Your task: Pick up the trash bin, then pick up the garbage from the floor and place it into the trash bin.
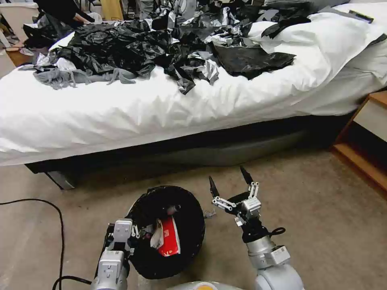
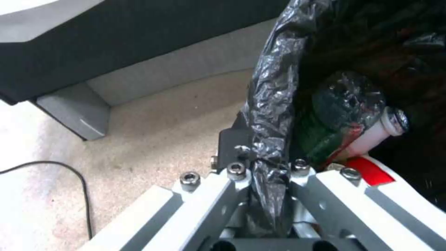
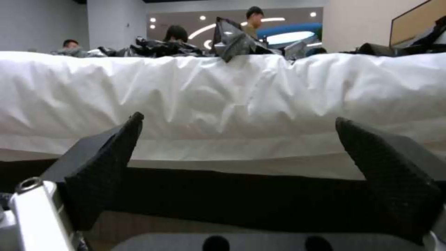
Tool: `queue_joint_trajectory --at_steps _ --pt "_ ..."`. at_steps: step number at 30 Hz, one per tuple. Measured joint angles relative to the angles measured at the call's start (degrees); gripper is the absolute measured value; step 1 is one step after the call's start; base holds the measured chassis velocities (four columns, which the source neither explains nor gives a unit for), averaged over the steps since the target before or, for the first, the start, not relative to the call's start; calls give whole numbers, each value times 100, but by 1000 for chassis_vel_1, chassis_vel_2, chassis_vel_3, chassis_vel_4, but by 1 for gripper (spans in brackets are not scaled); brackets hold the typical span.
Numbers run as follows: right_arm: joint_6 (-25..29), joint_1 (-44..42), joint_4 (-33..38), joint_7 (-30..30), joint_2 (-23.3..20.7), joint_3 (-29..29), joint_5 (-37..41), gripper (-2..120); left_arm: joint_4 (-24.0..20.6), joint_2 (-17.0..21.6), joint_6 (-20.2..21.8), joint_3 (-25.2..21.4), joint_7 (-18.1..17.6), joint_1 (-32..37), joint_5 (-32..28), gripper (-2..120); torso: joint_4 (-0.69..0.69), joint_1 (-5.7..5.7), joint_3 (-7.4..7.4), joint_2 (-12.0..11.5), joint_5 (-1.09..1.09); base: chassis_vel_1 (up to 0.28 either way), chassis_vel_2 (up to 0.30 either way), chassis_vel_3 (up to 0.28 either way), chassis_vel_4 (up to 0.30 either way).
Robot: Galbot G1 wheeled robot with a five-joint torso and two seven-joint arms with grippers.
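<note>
The trash bin (image 1: 194,225), round with a glossy black liner, sits low in front of me over the carpet. My left gripper (image 1: 132,234) is shut on its near-left rim; in the left wrist view it (image 2: 269,167) pinches the crinkled liner (image 2: 274,90). Inside lie pieces of garbage: a red-and-white packet (image 1: 170,237), white tissue paper (image 1: 156,238) and a clear bottle with a green label (image 2: 344,115). My right gripper (image 1: 227,177) hangs open just right of the bin, holding nothing, its fingers pointing at the bed. A tiny grey scrap (image 1: 209,213) lies on the floor between it and the bin.
A bed with a white sheet (image 1: 161,108) spans the view ahead, heaped with big black plastic sheets (image 1: 133,48). A grey bed leg (image 1: 60,179) stands at the left. A wooden nightstand (image 1: 367,137) is at the right. A black cable (image 1: 60,225) runs over the carpet on the left.
</note>
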Motion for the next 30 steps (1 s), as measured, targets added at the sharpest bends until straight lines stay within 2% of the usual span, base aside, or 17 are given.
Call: queue_joint_trajectory --at_steps 14,30 --pt "-98 86 20 1 -83 21 10 100 -65 9 4 -48 0 -21 -64 0 1 0 0 0 -1 21 25 29 22" --pt "-114 129 -146 -222 -210 249 52 100 -58 20 16 -90 4 -66 -142 0 1 0 0 0 -1 108 108 108 106"
